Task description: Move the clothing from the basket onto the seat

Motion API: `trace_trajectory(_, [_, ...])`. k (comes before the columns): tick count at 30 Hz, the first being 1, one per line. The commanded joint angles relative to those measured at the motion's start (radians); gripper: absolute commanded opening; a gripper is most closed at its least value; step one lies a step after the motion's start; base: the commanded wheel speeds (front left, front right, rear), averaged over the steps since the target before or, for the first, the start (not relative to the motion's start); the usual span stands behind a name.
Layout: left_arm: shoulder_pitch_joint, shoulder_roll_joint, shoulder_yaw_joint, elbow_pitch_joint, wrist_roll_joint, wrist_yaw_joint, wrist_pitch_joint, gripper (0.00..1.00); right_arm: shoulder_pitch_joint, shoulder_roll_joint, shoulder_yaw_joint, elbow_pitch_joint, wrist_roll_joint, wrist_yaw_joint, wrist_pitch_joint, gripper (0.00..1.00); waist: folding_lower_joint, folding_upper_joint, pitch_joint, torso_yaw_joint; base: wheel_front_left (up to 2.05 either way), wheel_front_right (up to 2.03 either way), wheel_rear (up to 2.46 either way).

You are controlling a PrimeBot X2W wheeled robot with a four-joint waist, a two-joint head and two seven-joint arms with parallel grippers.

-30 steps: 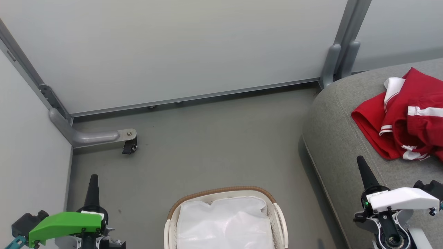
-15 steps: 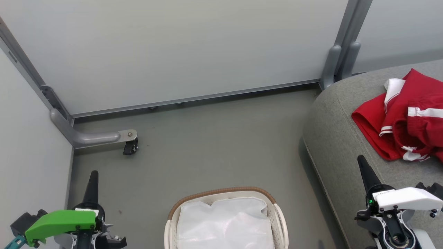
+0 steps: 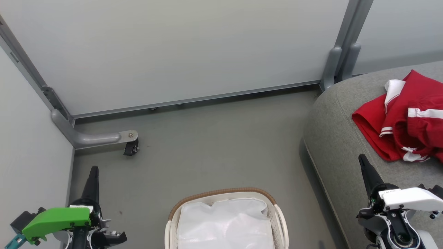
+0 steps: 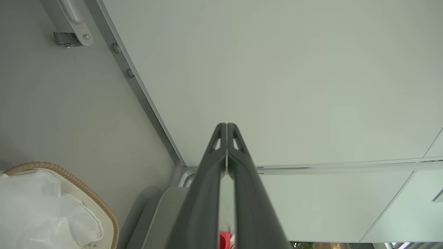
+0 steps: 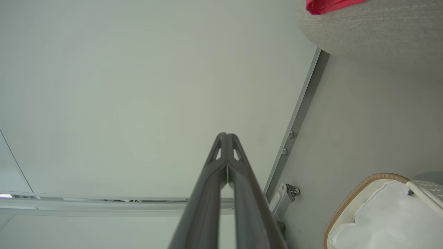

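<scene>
Red clothing (image 3: 405, 121) with white trim lies bunched on the grey seat (image 3: 339, 138) at the right of the head view; a red edge of the clothing (image 5: 328, 5) shows on the seat (image 5: 373, 31) in the right wrist view. The white basket (image 3: 221, 197) with its brown rim stands on the floor at bottom centre, showing just its white liner (image 3: 225, 224). My left gripper (image 3: 93, 171) is shut and empty at lower left, away from the basket. My right gripper (image 3: 363, 159) is shut and empty over the seat's front edge, below the clothing.
Pale partition walls close the space behind and to the left, with a metal foot and caster (image 3: 129, 147) on the grey floor at the left. A grey post (image 3: 341, 55) stands at the seat's far corner. Bare floor lies between basket and wall.
Both grippers have risen slightly in the head view, and the whole picture has shifted down a little. Clothing and basket lie as before.
</scene>
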State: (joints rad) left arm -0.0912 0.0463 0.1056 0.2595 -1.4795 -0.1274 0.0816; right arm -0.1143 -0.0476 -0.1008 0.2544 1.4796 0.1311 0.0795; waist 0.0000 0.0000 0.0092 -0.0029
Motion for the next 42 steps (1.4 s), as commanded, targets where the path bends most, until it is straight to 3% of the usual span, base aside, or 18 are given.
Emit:
trace_trajectory(1, [-0.016,0.007,0.006,-0.008,-0.021,-0.005,0.006,0.0,0.007,-0.005,-0.005,-0.007,0.021,-0.001,0.008,0.0,0.0,0.0,-0.001,0.0,0.0,0.0,0.0])
trace_trajectory(18, [-0.024,0.007,0.011,-0.017,-0.138,-0.006,0.036,0.0,0.011,-0.005,-0.016,-0.012,0.137,-0.001,0.038,0.0,0.0,0.0,-0.006,0.003,0.0,0.0,0.0])
trace_trajectory(42, [-0.023,0.007,0.01,-0.016,-0.135,-0.006,0.036,0.0,0.011,-0.005,-0.015,-0.012,0.135,-0.001,0.037,0.0,0.0,0.0,-0.006,0.003,0.0,0.0,0.0])
